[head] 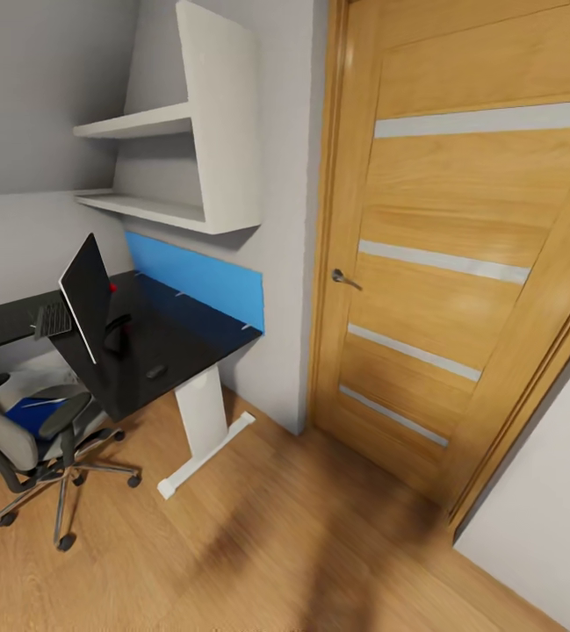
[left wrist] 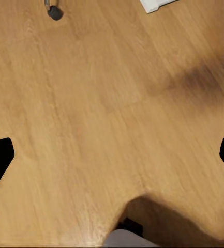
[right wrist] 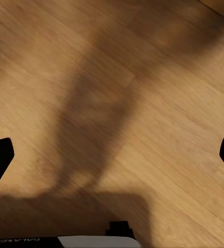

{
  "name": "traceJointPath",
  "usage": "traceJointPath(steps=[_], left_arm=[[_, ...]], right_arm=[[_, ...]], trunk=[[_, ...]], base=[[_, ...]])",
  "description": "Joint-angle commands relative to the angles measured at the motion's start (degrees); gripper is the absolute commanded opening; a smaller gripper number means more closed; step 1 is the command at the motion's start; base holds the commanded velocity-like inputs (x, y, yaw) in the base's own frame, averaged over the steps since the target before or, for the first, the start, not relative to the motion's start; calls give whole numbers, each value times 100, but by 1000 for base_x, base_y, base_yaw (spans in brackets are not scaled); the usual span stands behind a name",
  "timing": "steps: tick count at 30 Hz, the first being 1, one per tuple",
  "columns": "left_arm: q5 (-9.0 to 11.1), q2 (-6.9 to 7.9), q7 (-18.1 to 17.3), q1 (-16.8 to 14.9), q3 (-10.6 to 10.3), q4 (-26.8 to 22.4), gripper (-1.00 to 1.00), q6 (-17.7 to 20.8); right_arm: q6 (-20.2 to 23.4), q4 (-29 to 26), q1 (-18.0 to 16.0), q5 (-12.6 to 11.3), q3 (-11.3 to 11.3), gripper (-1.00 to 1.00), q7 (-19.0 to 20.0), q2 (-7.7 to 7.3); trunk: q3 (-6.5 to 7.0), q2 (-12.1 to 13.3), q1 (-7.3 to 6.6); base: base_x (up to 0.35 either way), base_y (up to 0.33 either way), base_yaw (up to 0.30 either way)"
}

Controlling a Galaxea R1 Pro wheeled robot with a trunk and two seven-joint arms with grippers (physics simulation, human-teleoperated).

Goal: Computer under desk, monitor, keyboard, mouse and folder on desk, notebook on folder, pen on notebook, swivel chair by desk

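You are in the approach stage, I judge: nothing is in hand, and the workspace sits at the left of the head view while the camera faces mostly the door. The desk (head: 179, 351) runs from the left edge toward the centre, its glossy black top backed by the blue panel (head: 201, 279). On it the monitor (head: 86, 296) stands tilted, the keyboard (head: 53, 319) lies just beside it toward the left edge, and the mouse (head: 155, 371) rests near the desk's front edge. The swivel chair (head: 21, 439) is at the lower left, close against the desk, and the blue folder (head: 32, 412) lies on its seat. Something pale shows behind the chair under the desk; I cannot tell whether it is the computer. The notebook and pen I cannot make out.

Both wrist views look down at bare floor. The left end effector (left wrist: 112, 155) has its fingers spread wide at the frame's two sides and holds nothing; the right end effector (right wrist: 112, 155) is the same.

Your next move calls for turning and rolling toward the chair, then bringing one arm over the seat for the folder.

The room is tight: wooden floor (head: 258, 544), a wooden door (head: 443, 263) filling the right half, and white wall shelves (head: 179, 158) above the desk.
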Motion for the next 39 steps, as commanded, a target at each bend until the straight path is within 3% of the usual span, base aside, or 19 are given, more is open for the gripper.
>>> traceJointPath(steps=[1, 3, 4, 5, 9, 25, 39], left_arm=[[-23, 1, 12, 0, -14, 43, 100, -16], [-138, 0, 16, 0, -16, 115, 100, -22], [-318, -9, 28, 0, -17, 190, 100, -29], [-375, -13, 33, 0, -17, 209, 100, -30], [-449, -21, 45, 0, -22, 234, 100, -33], [-467, -14, 57, 0, -15, 251, 100, -16], [-443, -18, 70, 0, -6, 250, 100, -8]], right_arm=[[-19, 7, -4, 1, 5, 100, -20, 3], [-17, 10, -4, 3, 7, 100, -18, 4], [-19, 14, -4, 6, 9, 100, -17, 5], [-20, 15, -4, 8, 11, 100, -17, 6], [-22, 16, -4, 14, 17, 100, -16, 48], [-22, 25, -4, 25, 25, 100, -16, 98], [-16, 33, -4, 38, 23, 100, -13, 154]], trunk=[[-18, -10, 3], [-33, -10, 3], [-41, -10, 3], [-48, -10, 3], [-79, -10, 3], [-201, -10, 3], [-301, -10, 3]], base=[[0, 0, 158], [0, 0, 159], [0, 0, 160], [-7, 0, 160], [-99, -60, 161], [-144, -183, 161], [-5, -24, 150]])
